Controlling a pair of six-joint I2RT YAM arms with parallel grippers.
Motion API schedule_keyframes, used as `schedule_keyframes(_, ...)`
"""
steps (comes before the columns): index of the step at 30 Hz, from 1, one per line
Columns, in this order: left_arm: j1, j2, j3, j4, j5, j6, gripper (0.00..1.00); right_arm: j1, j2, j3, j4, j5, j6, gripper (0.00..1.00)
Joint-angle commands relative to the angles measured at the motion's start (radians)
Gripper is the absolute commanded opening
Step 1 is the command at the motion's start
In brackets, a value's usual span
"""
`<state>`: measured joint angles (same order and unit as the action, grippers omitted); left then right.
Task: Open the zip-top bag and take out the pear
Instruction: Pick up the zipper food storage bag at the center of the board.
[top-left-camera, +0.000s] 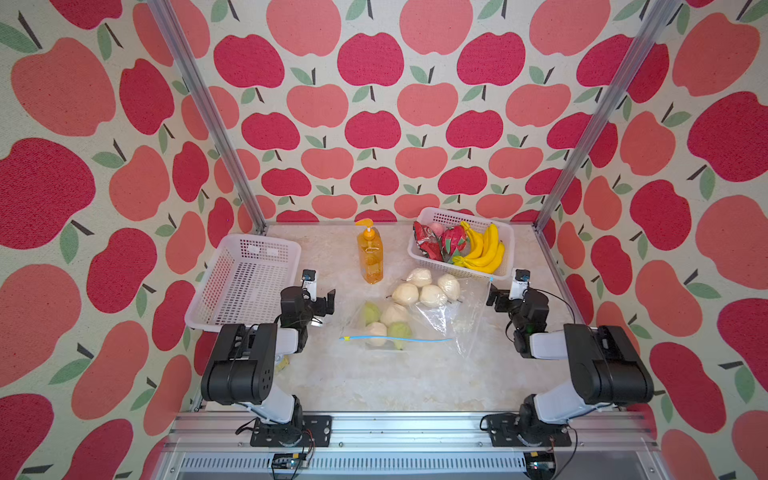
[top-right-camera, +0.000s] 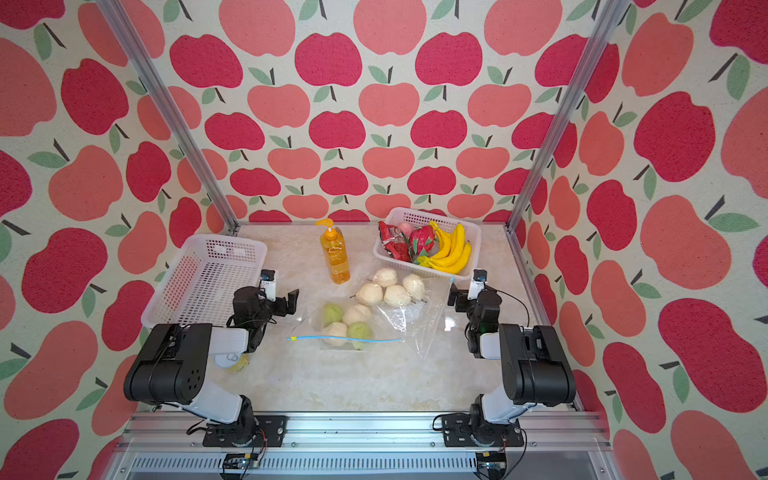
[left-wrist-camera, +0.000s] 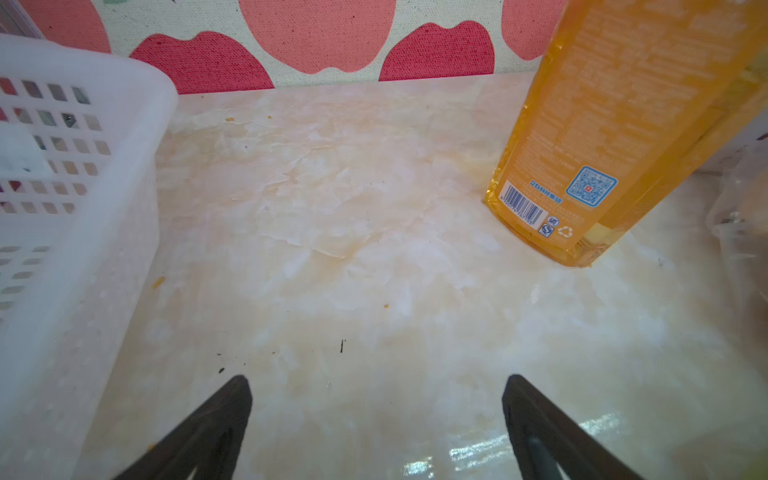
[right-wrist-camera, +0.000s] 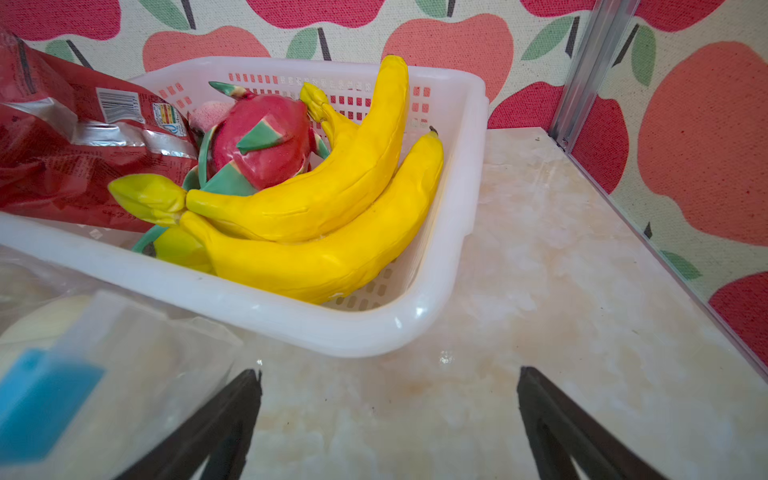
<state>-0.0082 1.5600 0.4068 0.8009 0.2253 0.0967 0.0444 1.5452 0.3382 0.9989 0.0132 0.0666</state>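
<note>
At the left, an empty white mesh basket (top-left-camera: 266, 242) is sitting on the marble-look table (top-left-camera: 374, 382), its near corner hidden behind the left arm. A small yellow-and-white thing (top-right-camera: 236, 360) is peeking out from under that arm, too covered to identify. The left gripper (left-wrist-camera: 376, 386) is hovering over bare table beside the basket, jaws spread wide, holding nothing.

Next, an orange pump bottle of soap (top-left-camera: 370, 257) is standing upright. The left wrist view is cutting off its top. Its back label is showing a barcode, a blue QR code and blue Chinese characters too small to read.

In the middle, the zip-top bag (top-left-camera: 357, 328) is lying flat with its blue zip strip (top-left-camera: 399, 339) along the near edge; whether it is sealed is hard to tell. It is holding green pears (top-left-camera: 400, 330) and pale pears (top-left-camera: 395, 313). Just beyond, four more pale fruits (top-left-camera: 432, 296) are clustering at a second clear bag (top-left-camera: 461, 320); whether they are inside it cannot be told.

At the right, a white basket (right-wrist-camera: 291, 328) is holding a red snack packet (right-wrist-camera: 62, 137) with a barcode and unreadable print, a dragon fruit (right-wrist-camera: 266, 137), bananas (right-wrist-camera: 332, 195) and a mostly hidden pink fruit (right-wrist-camera: 208, 114). The right gripper (right-wrist-camera: 388, 378) is hovering beside it, jaws wide apart and empty.
</note>
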Motion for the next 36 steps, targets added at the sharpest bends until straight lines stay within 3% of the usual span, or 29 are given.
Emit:
schedule_keyframes(1, 0.010, 0.005, 0.021, -0.002, -0.023, 0.011, 0.98, -0.005, 0.008, -0.001, -0.012, -0.011, -0.010, 0.99)
schedule_keyframes(13, 0.028, 0.006, 0.023, -0.006, 0.011, -0.002, 0.98, -0.012, 0.006, 0.002, -0.017, -0.023, -0.008, 0.99)
schedule_keyframes(15, 0.019, -0.010, 0.018, -0.001, -0.038, -0.010, 0.88, -0.013, -0.014, 0.019, -0.048, -0.002, 0.003, 0.96)
schedule_keyframes(16, 0.008, -0.049, 0.014, -0.017, -0.065, -0.006, 0.88, -0.010, -0.056, 0.040, -0.119, 0.011, 0.002, 0.95)
schedule_keyframes(19, -0.042, -0.241, 0.058, -0.236, -0.203, 0.010, 0.91, -0.013, -0.246, 0.227, -0.602, 0.024, 0.019, 0.91)
schedule_keyframes(21, -0.068, -0.375, 0.125, -0.460, -0.276, -0.012, 0.92, -0.012, -0.344, 0.336, -0.853, -0.002, 0.067, 0.86)
schedule_keyframes(23, -0.069, -0.489, 0.211, -0.687, -0.303, -0.098, 0.94, -0.008, -0.437, 0.376, -0.987, -0.065, 0.130, 0.84)
schedule_keyframes(27, -0.088, -0.643, 0.375, -1.006, -0.179, -0.211, 0.94, 0.029, -0.609, 0.441, -1.232, -0.182, 0.215, 0.83)
schedule_keyframes(31, -0.127, -0.703, 0.488, -1.188, -0.042, -0.173, 0.93, 0.086, -0.675, 0.541, -1.460, -0.269, 0.212, 0.81)
schedule_keyframes(36, -0.156, -0.738, 0.584, -1.317, 0.329, -0.018, 0.93, 0.166, -0.719, 0.592, -1.594, -0.448, 0.219, 0.79)
